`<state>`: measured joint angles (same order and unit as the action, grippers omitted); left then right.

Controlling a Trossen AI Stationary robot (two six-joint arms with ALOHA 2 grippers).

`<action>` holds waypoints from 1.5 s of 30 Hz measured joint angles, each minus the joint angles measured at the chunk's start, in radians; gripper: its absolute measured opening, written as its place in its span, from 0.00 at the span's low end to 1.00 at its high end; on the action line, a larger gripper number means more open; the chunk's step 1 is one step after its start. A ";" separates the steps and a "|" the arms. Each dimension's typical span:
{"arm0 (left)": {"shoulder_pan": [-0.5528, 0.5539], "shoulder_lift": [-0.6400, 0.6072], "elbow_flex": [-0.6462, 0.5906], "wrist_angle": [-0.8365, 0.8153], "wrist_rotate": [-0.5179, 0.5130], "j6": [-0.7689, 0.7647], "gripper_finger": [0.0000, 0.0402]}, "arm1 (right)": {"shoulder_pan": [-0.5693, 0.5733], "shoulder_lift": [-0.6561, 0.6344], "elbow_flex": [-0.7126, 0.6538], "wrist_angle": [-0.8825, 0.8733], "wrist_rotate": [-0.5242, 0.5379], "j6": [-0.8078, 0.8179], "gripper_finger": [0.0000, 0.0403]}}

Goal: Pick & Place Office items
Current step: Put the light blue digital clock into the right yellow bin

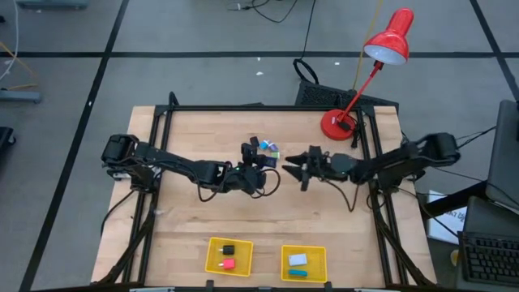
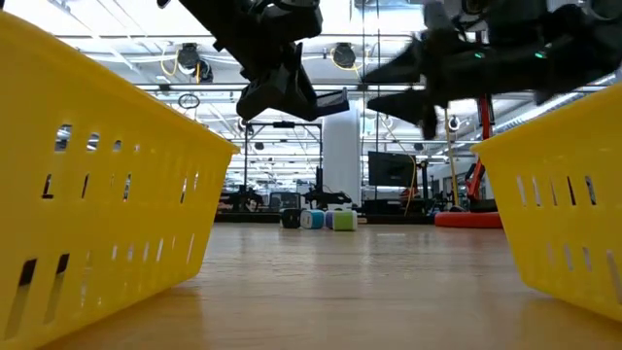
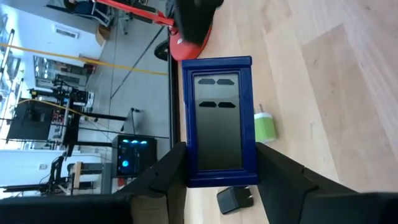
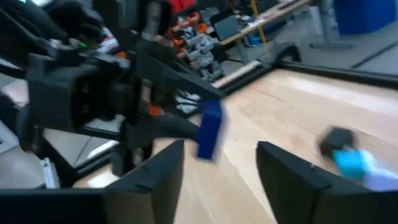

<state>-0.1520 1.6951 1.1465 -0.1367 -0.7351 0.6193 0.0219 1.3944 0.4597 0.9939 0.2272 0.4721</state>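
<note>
The wooden table (image 1: 268, 211) fills the middle of the high view, and both arms reach in toward its centre, so the cluster of leftovers is pretty crowded. The red desk lamp (image 1: 381, 65) stands at the table's upper right corner, well apart from the grippers.

Two yellow trays sit at the bottom edge of the high view: the left tray (image 1: 229, 256) has a black piece and a pink-red piece in it, the right tray (image 1: 304, 264) a white-silver one and a teal one. In the low view they're the big yellow walls on either side.

The left gripper (image 1: 261, 161) is just left of centre, pinching a dark blue framed item (image 3: 217, 118) between its fingers, lifted off the wood. The right gripper (image 1: 293, 169) faces it from the right, fingers spread with nothing between them.

Still on the table, just above the grippers in the high view: a green cube (image 3: 264, 127), a light blue piece (image 4: 354, 163) and a small black block (image 3: 234, 199), all close together.
</note>
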 joint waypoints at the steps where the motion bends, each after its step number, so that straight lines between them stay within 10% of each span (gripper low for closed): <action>1: 0.000 0.000 0.000 0.000 -0.006 0.000 0.38 | 0.000 0.019 0.025 0.000 -0.018 -0.001 0.53; 11: -0.006 -0.001 0.002 -0.020 -0.043 0.003 0.38 | -0.016 0.142 0.132 -0.007 -0.075 0.018 0.67; 33: -0.029 -0.001 0.001 -0.020 -0.026 -0.059 0.42 | -0.046 0.142 0.132 -0.048 -0.139 0.069 0.14; 45: -0.100 -0.077 0.008 -0.021 0.033 -0.250 0.51 | -0.044 0.130 0.132 -0.070 -0.160 -0.090 0.14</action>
<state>-0.2523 1.6179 1.1546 -0.1573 -0.7023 0.3694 -0.0220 1.5246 0.5919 0.9238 0.0675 0.3824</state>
